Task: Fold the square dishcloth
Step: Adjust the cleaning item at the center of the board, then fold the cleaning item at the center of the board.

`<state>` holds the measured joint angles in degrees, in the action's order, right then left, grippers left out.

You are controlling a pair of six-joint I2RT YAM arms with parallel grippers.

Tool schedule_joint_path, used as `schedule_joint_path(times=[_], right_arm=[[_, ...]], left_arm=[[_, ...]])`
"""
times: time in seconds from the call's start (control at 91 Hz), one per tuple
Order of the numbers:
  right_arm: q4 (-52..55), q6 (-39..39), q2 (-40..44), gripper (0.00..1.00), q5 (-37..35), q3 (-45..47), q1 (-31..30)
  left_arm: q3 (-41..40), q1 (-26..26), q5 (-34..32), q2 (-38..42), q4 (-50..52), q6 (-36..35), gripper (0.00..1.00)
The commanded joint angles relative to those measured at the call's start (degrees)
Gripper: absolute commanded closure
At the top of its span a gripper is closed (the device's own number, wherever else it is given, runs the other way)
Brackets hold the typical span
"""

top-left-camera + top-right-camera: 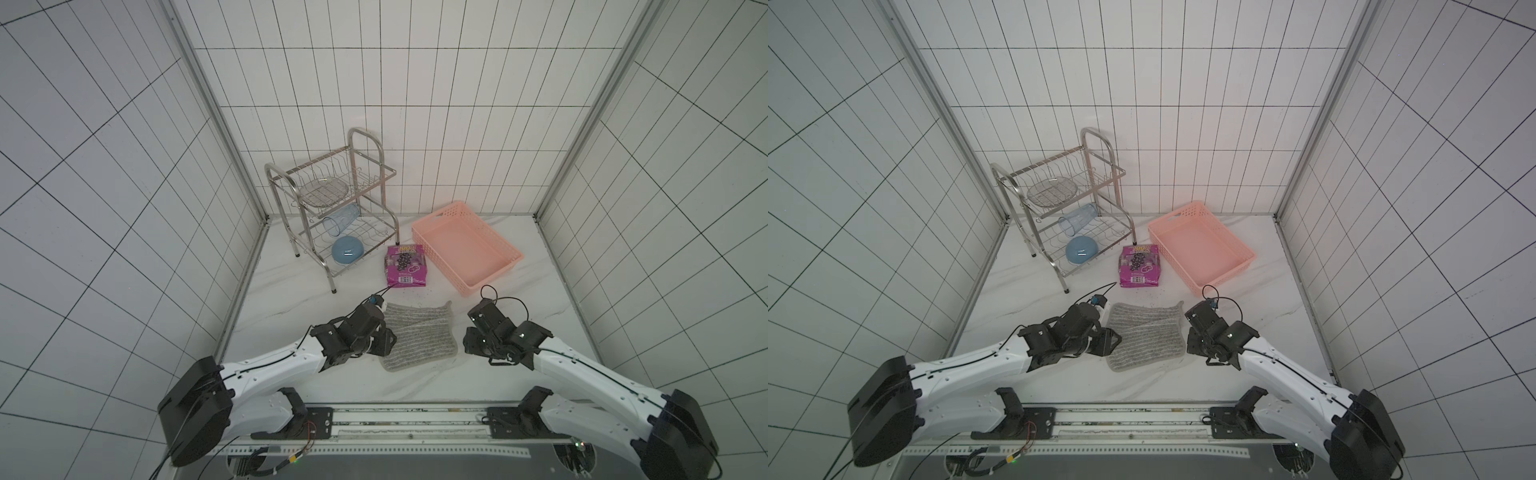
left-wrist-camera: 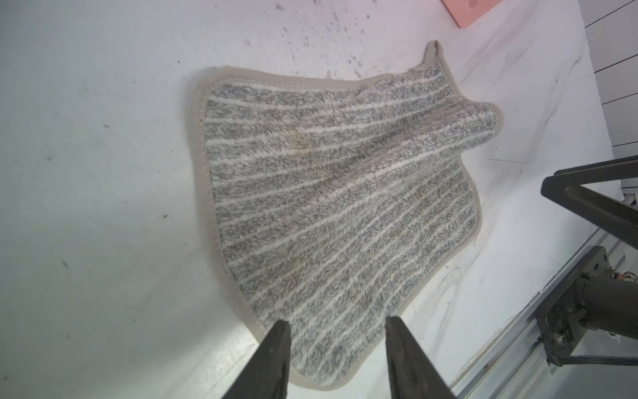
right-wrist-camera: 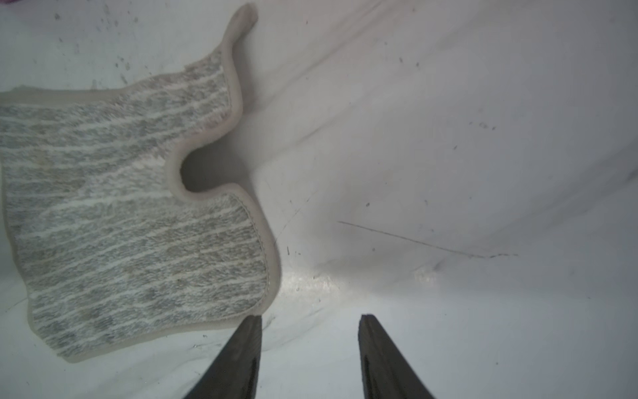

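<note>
I read the left pincer [image 2: 338,328] as spread: both fingers stand over the near corner of the square dishcloth [image 2: 345,193] and pinch nothing. The right pincer [image 3: 310,319] is likewise spread and empty. One of its fingertips [image 3: 252,324] sits just beside the cloth's border, and the other is over bare tabletop [image 3: 448,172].

In both top views the cloth lies unfolded, low and central in the frame, between the two arms. One edge is buckled into a raised ridge, and the corner loop [image 1: 448,304] points to the upper right.

Higher in the frame are a magenta packet [image 1: 405,267], a pink basket [image 1: 436,258] and a dish rack [image 1: 365,232].
</note>
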<state>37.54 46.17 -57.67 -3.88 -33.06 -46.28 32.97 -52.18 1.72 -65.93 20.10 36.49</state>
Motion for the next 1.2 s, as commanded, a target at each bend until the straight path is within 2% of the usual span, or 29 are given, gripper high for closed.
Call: schedule_joint_path(times=[0.0, 0.11, 0.242, 0.407, 0.638, 0.989, 1.187], right_arm=[[-1.9, 3.8, -0.1, 0.51, 2.4, 0.9, -1.4], [-4.4, 4.0, -2.1, 0.51, 4.0, 1.0, -1.6], [-5.9, 3.7, -4.9, 0.5, 5.2, 0.2, -1.7], [-3.4, 3.4, -7.4, 0.5, 4.2, -1.9, -1.7], [-3.2, 3.4, -7.4, 0.49, 5.4, -2.1, -1.6], [-3.2, 3.8, -5.1, 0.48, 5.0, -1.2, -1.6], [-3.1, 3.6, -4.8, 0.47, 4.8, -1.2, -1.6]], left_arm=[[-4.5, -4.5, -6.6, 2.6, -2.1, -0.7, 0.57], [-6.5, -7.9, -7.5, 4.2, -5.4, -2.4, 0.57], [-4.5, -10.9, -9.9, 3.9, -4.0, -6.8, 0.53], [2.2, -16.0, -20.0, 2.1, 5.6, -13.2, 0.51], [4.0, -21.8, -22.6, -4.1, 5.9, -12.6, 0.49], [11.9, -24.6, -28.0, -19.2, 12.9, -7.6, 0.48], [13.8, -25.2, -23.5, -22.7, 14.8, -5.7, 0.48]])
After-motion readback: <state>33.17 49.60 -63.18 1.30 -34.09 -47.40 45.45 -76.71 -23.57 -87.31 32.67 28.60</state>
